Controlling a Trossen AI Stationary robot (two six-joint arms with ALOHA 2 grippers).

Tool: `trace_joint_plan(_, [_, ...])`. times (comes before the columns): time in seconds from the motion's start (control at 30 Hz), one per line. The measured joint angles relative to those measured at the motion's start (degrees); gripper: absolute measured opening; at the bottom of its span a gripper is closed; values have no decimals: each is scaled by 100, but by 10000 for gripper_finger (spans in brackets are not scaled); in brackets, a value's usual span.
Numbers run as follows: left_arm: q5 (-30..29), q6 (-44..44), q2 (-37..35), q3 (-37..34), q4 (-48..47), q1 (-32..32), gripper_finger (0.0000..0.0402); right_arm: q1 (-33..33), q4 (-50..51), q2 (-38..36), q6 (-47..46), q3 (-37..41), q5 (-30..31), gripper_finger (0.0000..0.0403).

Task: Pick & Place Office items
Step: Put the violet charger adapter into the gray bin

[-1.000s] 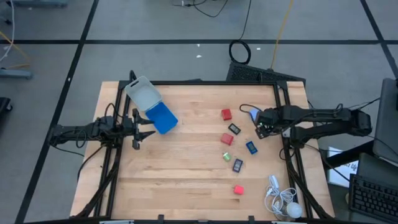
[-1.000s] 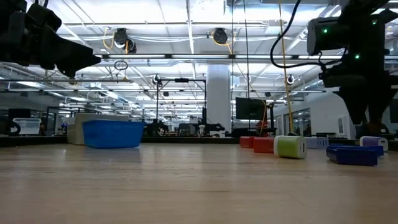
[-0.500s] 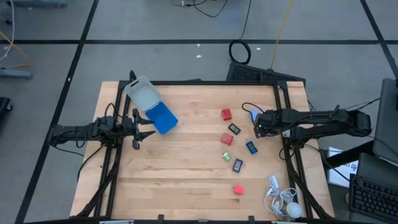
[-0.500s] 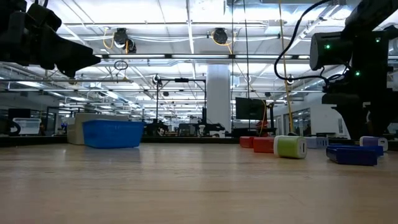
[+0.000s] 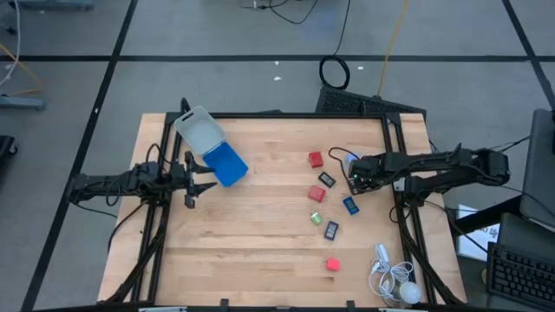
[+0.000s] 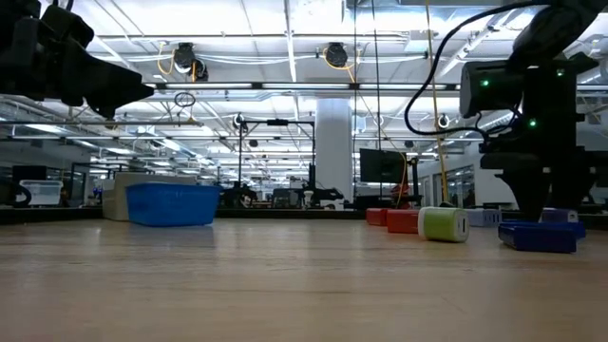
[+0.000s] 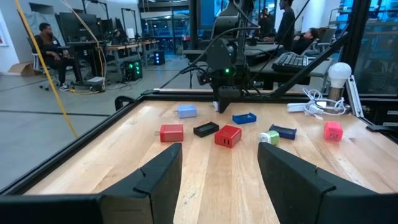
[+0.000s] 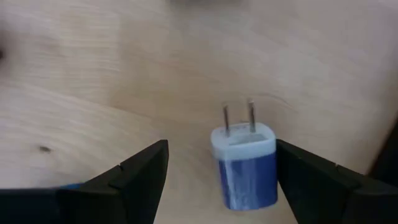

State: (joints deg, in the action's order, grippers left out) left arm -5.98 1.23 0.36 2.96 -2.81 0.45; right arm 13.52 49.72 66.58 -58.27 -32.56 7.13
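Note:
Several small office items lie on the right half of the wooden table: red blocks [image 5: 316,159] [image 5: 316,193] [image 5: 333,264], dark pieces [image 5: 327,179] [image 5: 331,230], a blue one [image 5: 350,205] and a green one [image 5: 316,217]. A pale blue plug piece [image 8: 244,165] lies flat on the wood, prongs toward the far side of the wrist picture. My right gripper [image 5: 354,179] points down just above it, open, one finger on either side [image 8: 221,186], touching nothing. My left gripper [image 5: 198,179] waits open at the left edge, level.
A blue tray [image 5: 227,163] joined to a clear box [image 5: 198,130] lies at the far left, close to my left gripper. A white corded gadget [image 5: 390,277] sits at the near right corner. Black frame rails [image 5: 395,139] border the table. Bare wood fills the near left.
My right gripper has come down toward the table and shifted a little toward the table's left edge, over the pale blue plug piece. The items have kept their places.

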Motion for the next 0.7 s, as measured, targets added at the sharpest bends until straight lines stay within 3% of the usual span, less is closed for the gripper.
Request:
trace_joint_plan(0.27, [2,0,0,0,-2,0,214,-11,-86,36,438,0,-592,274])
trace_joint_plan(0.7, [2,0,0,0,-2,0,214,-13,14,36,287,0,-257,274])
